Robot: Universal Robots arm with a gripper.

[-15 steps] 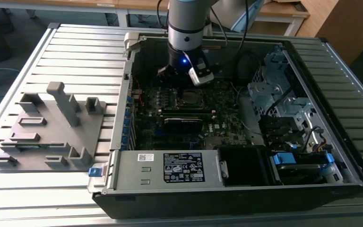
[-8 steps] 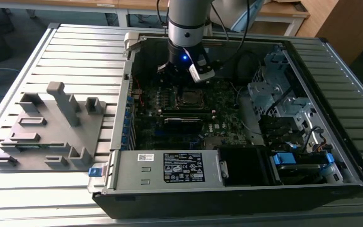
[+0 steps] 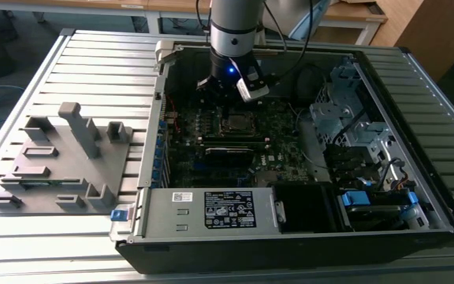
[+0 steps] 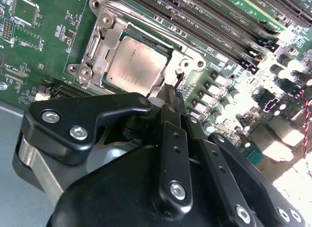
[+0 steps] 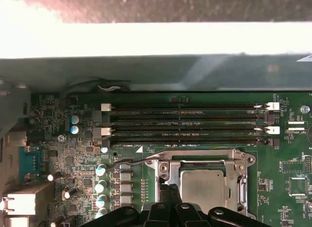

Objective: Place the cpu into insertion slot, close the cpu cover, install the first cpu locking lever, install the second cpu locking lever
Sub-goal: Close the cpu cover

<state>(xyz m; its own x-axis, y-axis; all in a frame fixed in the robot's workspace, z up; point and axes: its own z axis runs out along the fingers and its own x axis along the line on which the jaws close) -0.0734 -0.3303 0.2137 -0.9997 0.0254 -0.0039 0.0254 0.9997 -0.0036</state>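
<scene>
The cpu [image 4: 132, 62] lies flat in the insertion slot [image 3: 236, 122] on the green motherboard, its dull silver top showing. The silvery cpu cover [image 4: 102, 44] lies down around it, framing the chip [image 5: 202, 188]. One thin wire locking lever [image 5: 131, 161] runs along the socket edge next to the memory slots, its end sticking out past the socket corner. My gripper [image 4: 170, 90] is shut, its black fingertips together at the socket's edge nearest the capacitors, touching or just above the frame there. In the exterior view the gripper [image 3: 229, 100] hangs low inside the open computer case, just behind the socket.
Long black memory slots [image 5: 185, 124] run beside the socket. Capacitors [image 5: 101, 187] stand near the lever's end. The case wall [image 3: 164, 89], drive cage [image 3: 345, 112] and power supply [image 3: 211, 210] hem in the board. A grey fixture plate [image 3: 61, 160] lies at the exterior view's left.
</scene>
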